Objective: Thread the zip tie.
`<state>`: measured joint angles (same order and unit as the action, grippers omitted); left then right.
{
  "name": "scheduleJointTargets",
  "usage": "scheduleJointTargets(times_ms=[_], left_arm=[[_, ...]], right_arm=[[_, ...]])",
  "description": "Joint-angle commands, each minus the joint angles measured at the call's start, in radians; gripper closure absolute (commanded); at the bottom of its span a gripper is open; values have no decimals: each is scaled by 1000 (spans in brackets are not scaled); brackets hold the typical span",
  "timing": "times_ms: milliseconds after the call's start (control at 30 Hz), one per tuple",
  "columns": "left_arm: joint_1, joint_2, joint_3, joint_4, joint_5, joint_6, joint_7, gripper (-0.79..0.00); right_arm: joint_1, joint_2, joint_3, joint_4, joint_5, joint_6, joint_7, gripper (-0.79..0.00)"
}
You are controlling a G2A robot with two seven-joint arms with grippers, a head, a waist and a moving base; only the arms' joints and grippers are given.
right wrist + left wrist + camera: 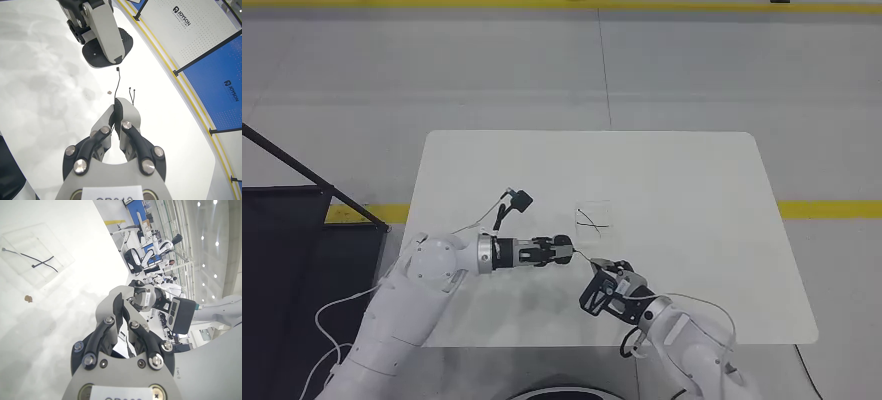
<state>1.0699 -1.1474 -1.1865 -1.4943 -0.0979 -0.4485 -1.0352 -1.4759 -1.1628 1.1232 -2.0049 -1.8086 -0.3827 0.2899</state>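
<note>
White table, clear sheet with two crossed zip ties ahead of my left gripper, brown crumb nearer it

Over the table, the right gripper is holding a thin zip tie up to the left gripper.

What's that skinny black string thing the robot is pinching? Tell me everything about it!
It's a zip tie: a thin black strap, plastic by its look, with a small square head at its far end. The right gripper pinches it partway along, so a gently curved length sticks out above the white table, and a short bit trails back behind the grip. The head sits just short of the left gripper, not touching it.
</note>
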Motion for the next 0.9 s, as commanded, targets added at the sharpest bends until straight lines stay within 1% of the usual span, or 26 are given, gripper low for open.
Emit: scheduleJointTargets(times_ms=[0, 33, 133, 233, 300, 400, 467, 500, 533, 600, 800, 867], left_arm=[[5, 2, -7, 3, -13, -8, 12, -643], [8, 3, -10, 5, -21, -13, 16, -665], [17, 6, -22, 17, -46, -28, 25, -668], [24, 7, -25, 30, -67, -44, 31, -665], [29, 8, -23, 37, -83, -55, 30, -643], [38, 8, -11, 42, -87, -82, 34, -539], [45, 5, 2, 46, -88, -103, 49, -508], [46, 4, 8, 49, -83, -110, 58, -514], [45, 3, 12, 54, -66, -114, 78, -539], [44, 1, 16, 63, -22, -101, 133, -785], [45, 1, 16, 62, -22, -99, 139, -785], [58, 1, 21, 38, -4, -99, 160, -785]], right_arm=[[0, -1, 3, -1, 9, 3, 3, 0], [-1, -1, 5, -2, 13, 6, 4, 0], [-4, -1, 8, -6, 17, 14, 4, 0], [-12, -2, 9, -17, -2, 45, 5, 0], [-20, -3, 3, -27, -23, 70, 1, 0], [-34, -6, -6, -39, -52, 122, -5, 0], [-38, -7, -16, -45, -59, 132, -13, 0], [-39, -8, -18, -46, -60, 134, -12, 0], [-39, -8, -18, -46, -60, 134, -12, 0], [-39, -8, -18, -46, -60, 134, -12, 0], [-40, -8, -18, -45, -59, 136, -14, 0], [-39, -8, -22, -36, -81, 141, -22, 0]])
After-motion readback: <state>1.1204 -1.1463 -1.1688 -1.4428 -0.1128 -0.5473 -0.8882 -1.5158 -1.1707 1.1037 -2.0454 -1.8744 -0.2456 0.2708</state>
